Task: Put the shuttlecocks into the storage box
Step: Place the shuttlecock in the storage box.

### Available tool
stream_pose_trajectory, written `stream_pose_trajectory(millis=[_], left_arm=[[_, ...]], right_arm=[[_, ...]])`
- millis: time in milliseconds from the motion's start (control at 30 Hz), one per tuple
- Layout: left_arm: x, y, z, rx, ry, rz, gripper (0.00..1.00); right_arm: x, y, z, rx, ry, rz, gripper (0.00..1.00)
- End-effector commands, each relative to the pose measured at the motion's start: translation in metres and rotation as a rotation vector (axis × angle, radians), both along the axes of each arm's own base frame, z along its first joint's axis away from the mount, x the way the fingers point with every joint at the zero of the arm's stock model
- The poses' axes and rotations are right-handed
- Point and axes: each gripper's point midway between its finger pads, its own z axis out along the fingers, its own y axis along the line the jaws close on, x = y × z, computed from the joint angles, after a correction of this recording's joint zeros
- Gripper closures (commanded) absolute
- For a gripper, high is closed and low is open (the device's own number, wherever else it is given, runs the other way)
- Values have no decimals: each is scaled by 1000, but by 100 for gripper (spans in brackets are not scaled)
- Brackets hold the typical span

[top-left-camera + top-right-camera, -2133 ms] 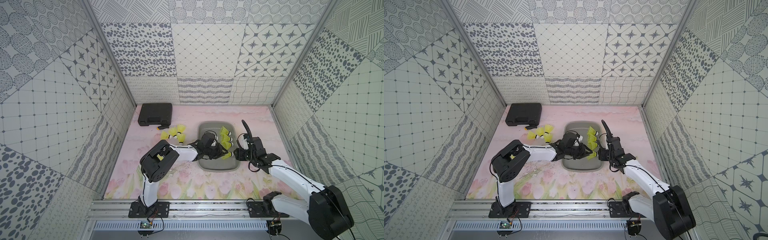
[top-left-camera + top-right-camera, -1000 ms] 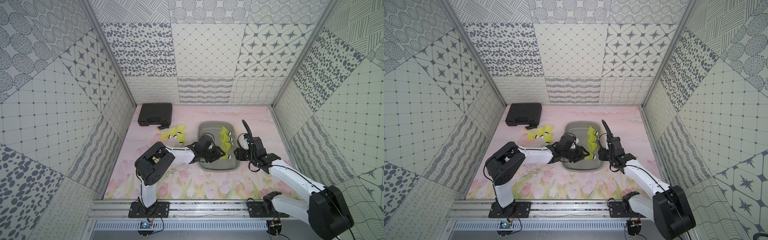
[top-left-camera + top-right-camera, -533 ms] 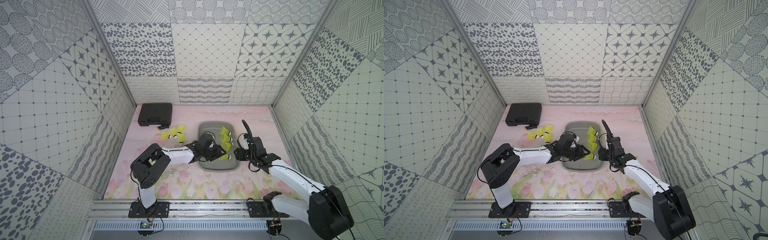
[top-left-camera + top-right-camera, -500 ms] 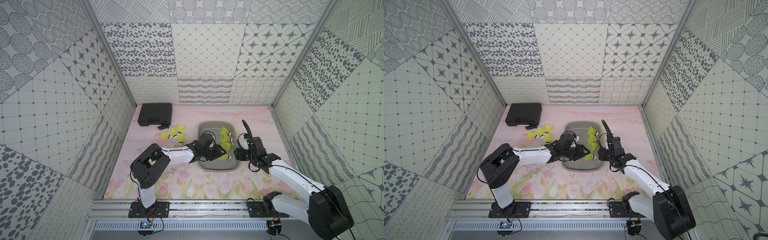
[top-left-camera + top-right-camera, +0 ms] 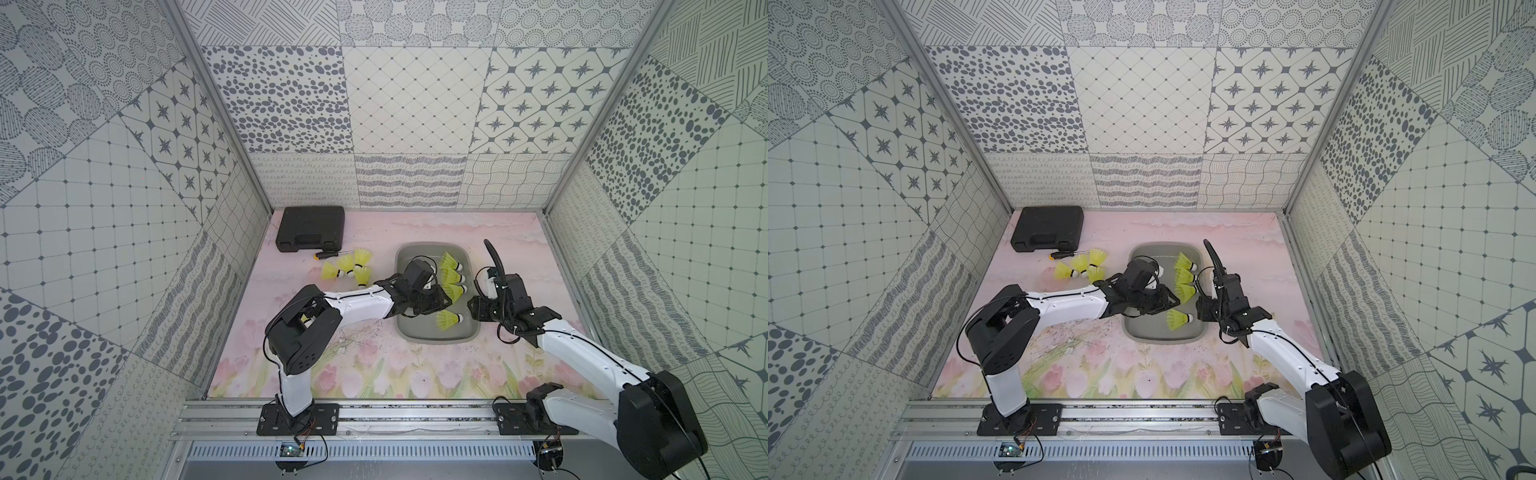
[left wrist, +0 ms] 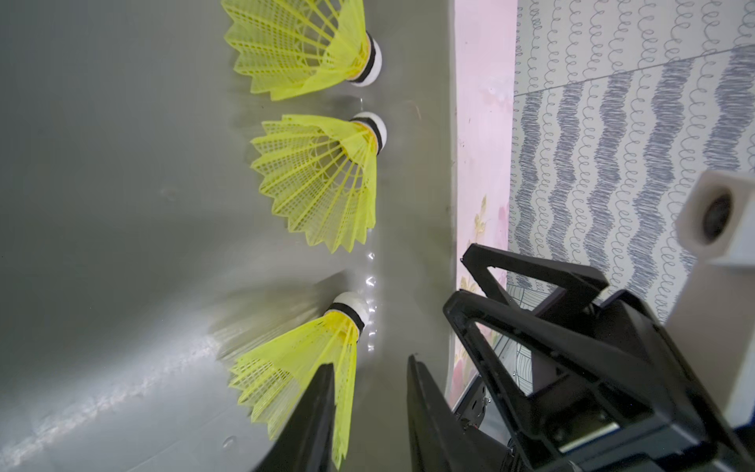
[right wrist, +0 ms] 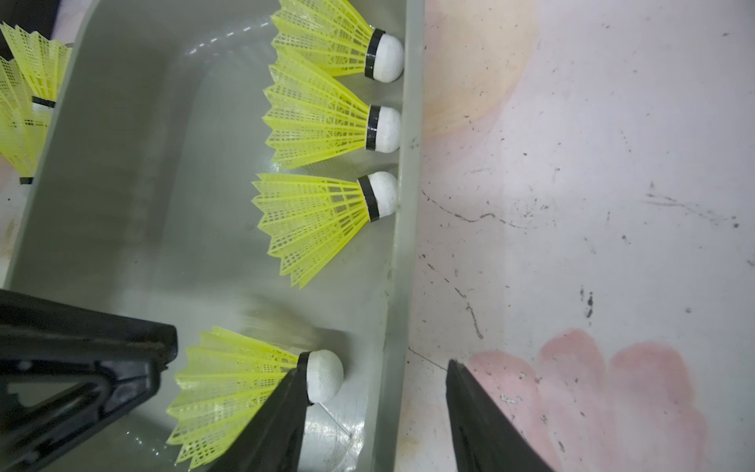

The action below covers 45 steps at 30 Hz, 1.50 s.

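Toward the near end of the storage box, one shuttlecock is lying on its side on the grey floor, cork pointing at the box's right wall; its skirt is showing clearly in both wrist views. Just beyond it, the left gripper is hanging over the box with its jaws parted and nothing between them. One of its fingers is overlapping the skirt's edge in the left wrist view; whether it is touching cannot be told. Beside the same shuttlecock, the right gripper is straddling the right wall, jaws standing apart and clamping nothing, one finger inside just by the cork and the other outside over the pink mat. Farther along that wall, three more shuttlecocks are lying in a row, corks against it. Left of the box, well apart from both grippers, four shuttlecocks are sitting clustered on the mat, with a screwdriver and a black case lying beyond them.
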Motion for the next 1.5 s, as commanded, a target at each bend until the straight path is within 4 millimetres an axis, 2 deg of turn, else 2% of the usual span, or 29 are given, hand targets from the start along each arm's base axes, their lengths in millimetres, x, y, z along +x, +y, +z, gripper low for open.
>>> stream_pose_trajectory(millis=[0,367,700,900,1067,1267,1467], left_arm=[[-11,-1,-9,29,19,-51,68],[-16,13,-8,127,-35,-33,58],[-26,19,-11,184,-64,-31,56],[-34,18,-11,193,-59,-31,61],[-38,4,-15,120,-15,-50,67],[-36,-13,-19,56,14,-60,73],[-33,-18,-21,47,18,-57,79]], right_arm=[[5,1,6,17,-33,-5,41],[6,1,5,17,-31,-3,41],[5,2,2,20,-24,-4,41],[5,2,0,21,-19,-5,41],[6,3,0,25,-18,-4,41],[5,3,0,27,-17,-2,41],[4,4,-2,30,-9,4,41]])
